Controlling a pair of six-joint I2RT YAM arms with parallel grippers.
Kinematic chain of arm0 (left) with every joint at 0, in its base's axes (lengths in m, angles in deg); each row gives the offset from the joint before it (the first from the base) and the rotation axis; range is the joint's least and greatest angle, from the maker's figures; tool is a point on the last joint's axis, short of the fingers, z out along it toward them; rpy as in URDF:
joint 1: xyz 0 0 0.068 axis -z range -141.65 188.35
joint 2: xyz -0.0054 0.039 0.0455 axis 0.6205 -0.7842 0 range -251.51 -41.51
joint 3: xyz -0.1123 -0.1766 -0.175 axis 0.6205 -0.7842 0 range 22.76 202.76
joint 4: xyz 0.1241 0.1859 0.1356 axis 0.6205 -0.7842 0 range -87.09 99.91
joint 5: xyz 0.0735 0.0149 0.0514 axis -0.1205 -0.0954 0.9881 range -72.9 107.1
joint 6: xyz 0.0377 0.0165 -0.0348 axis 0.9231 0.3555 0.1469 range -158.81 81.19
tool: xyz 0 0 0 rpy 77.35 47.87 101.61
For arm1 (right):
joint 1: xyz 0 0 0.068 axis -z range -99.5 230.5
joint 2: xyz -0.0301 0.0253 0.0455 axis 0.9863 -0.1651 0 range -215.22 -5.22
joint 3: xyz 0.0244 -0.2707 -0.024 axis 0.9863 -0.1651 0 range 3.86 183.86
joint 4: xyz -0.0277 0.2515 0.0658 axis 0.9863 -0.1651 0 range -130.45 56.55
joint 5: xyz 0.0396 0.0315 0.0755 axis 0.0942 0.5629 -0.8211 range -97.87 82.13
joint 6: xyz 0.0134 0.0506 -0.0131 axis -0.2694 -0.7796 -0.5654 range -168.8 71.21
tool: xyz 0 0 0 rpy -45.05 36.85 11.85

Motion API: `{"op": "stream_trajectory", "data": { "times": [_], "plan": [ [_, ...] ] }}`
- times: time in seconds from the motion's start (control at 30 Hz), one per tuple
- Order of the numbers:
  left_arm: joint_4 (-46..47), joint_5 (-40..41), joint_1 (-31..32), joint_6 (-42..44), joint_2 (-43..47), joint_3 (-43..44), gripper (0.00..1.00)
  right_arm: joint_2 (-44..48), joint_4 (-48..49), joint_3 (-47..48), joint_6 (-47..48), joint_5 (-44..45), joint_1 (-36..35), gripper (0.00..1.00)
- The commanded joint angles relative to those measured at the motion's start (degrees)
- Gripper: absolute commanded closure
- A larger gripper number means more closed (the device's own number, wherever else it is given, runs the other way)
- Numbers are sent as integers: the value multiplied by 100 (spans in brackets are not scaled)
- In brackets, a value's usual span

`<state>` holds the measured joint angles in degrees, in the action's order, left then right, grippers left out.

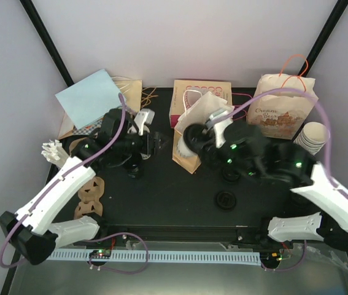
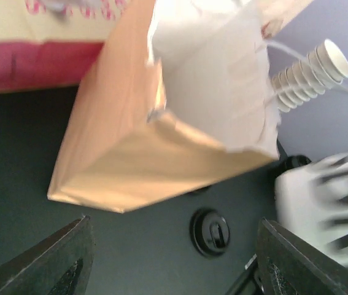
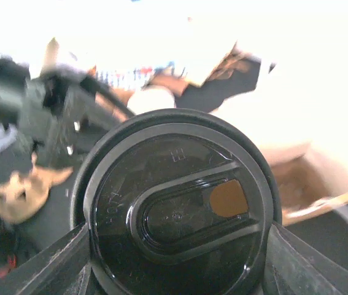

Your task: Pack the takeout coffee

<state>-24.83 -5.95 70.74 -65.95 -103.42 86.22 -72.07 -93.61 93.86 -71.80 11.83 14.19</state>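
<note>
Near us the counter point(image 1: 161, 212) lies open, with several loose black lids point(image 1: 226, 200) on it. The left hand point(image 2: 174, 267) is spread wide, holding nothing. The right hand point(image 1: 192, 138) squeezes the lidded takeout coffee point(image 3: 177, 212) just beside the small brown bag point(image 2: 131, 153). Far right stands one cup stack point(image 1: 313, 136).

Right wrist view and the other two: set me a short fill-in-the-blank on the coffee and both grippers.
1. The right gripper is shut on the takeout coffee, whose lid is ____ in colour.
2. The left gripper is ____, with nothing between its fingers.
3. In the top view, the stack of nested cups stands on the ____ arm's side of the table.
Missing words: black; open; right.
</note>
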Motion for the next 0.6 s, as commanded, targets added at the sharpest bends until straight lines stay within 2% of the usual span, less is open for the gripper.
{"op": "stream_trajectory", "data": {
  "times": [0.0,0.1,0.23,0.43,0.57],
  "plan": [
    [-183,518,22,626,-591,944,26,-171,-894,1302,417,225,574,51],
    [-90,513,43,731,-1040,1401,25,-295,-1006,1940,530,678,927,51],
    [-146,662,159,912,-1862,2062,23,-382,-776,2140,740,1344,1449,52],
    [-560,918,383,1229,-2906,3179,20,-584,-93,1706,938,948,2124,54],
    [-777,1245,503,1363,-3400,3678,23,-745,280,1405,951,335,2605,54]
  ]
}}
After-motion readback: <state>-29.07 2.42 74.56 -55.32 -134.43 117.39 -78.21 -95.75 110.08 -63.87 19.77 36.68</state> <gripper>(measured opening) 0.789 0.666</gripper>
